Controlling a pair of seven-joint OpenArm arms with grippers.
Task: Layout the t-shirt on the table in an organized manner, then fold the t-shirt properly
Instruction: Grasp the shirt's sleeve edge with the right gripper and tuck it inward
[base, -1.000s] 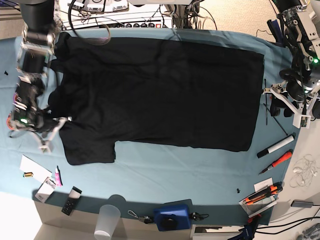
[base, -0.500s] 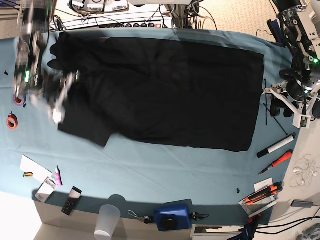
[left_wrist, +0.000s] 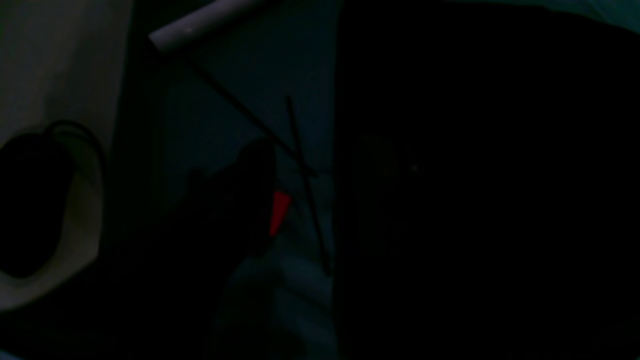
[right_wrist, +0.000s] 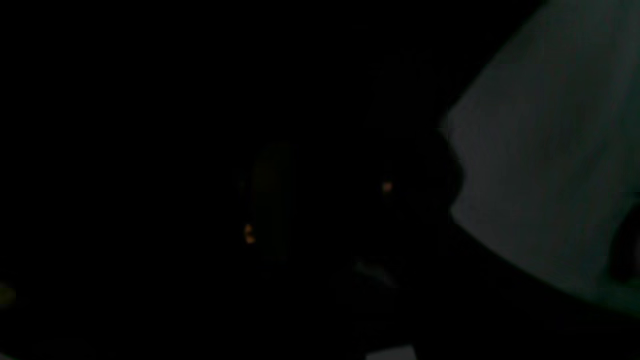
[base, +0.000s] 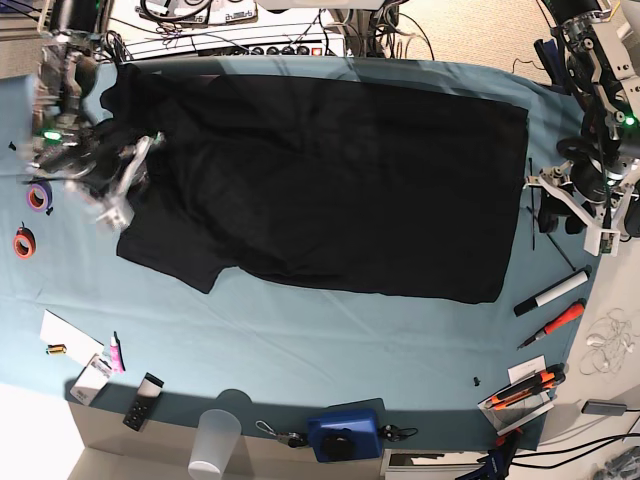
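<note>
The table (base: 300, 340) carries the t-shirt (base: 330, 180), spread nearly flat from its far-left corner to its right edge, limp, light cloth that sags and creases unless pinched at hems, corners or sleeve edges. The right gripper (base: 125, 185) sits at the left sleeve, blurred, so I cannot tell its opening. The left gripper (base: 575, 205) hangs just off the right hem, looking spread and empty.

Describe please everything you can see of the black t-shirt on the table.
The t-shirt is plain black soft fabric, with no print showing. It lies spread nearly flat on the teal table, its straight hem toward the base view's right. One short sleeve juts out at lower left; the far-left part looks bunched. The right gripper, blurred, is at the shirt's left edge; whether it grips the cloth is unclear. The left gripper stands apart beyond the hem.
</note>
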